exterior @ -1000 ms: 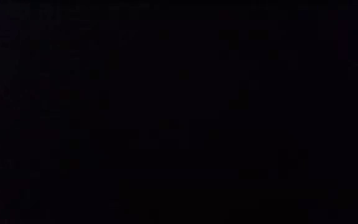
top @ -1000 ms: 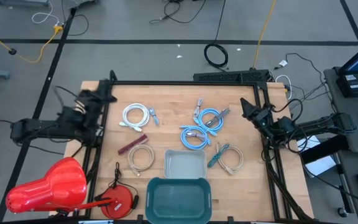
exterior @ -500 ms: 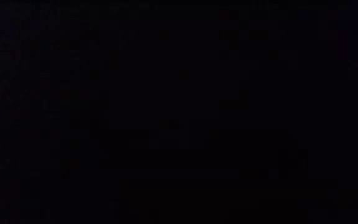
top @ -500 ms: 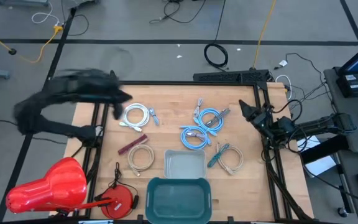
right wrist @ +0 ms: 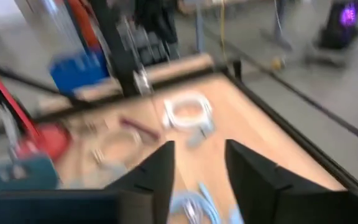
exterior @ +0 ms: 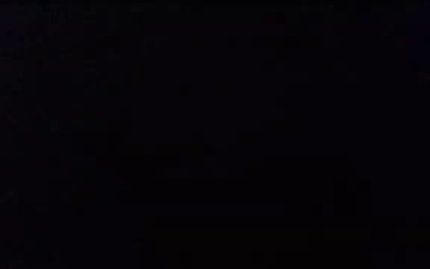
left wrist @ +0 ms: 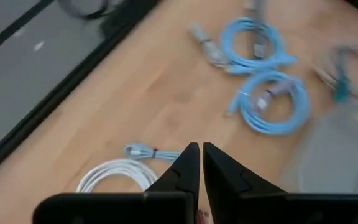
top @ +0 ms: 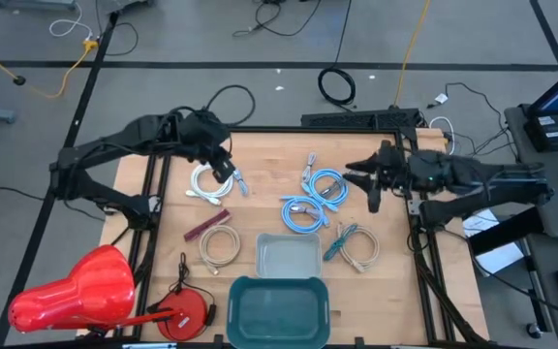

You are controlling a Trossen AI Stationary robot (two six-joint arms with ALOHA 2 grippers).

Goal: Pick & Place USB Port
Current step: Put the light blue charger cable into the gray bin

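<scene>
USB cables are lying coiled across the wooden table (top: 260, 145) — the white cable (top: 209, 181) is sitting just beside the left gripper (top: 223, 167), whose fingers are pressing together, holding nothing. The blue cables (top: 316, 197) are resting mid-table, near the right gripper (top: 367, 181), whose fingers are standing apart and empty. A clear tray (top: 290, 255) and teal bin (top: 279, 308) are waiting at the near edge — likely the drop spots. Each arm is nearer its own coil.
</scene>
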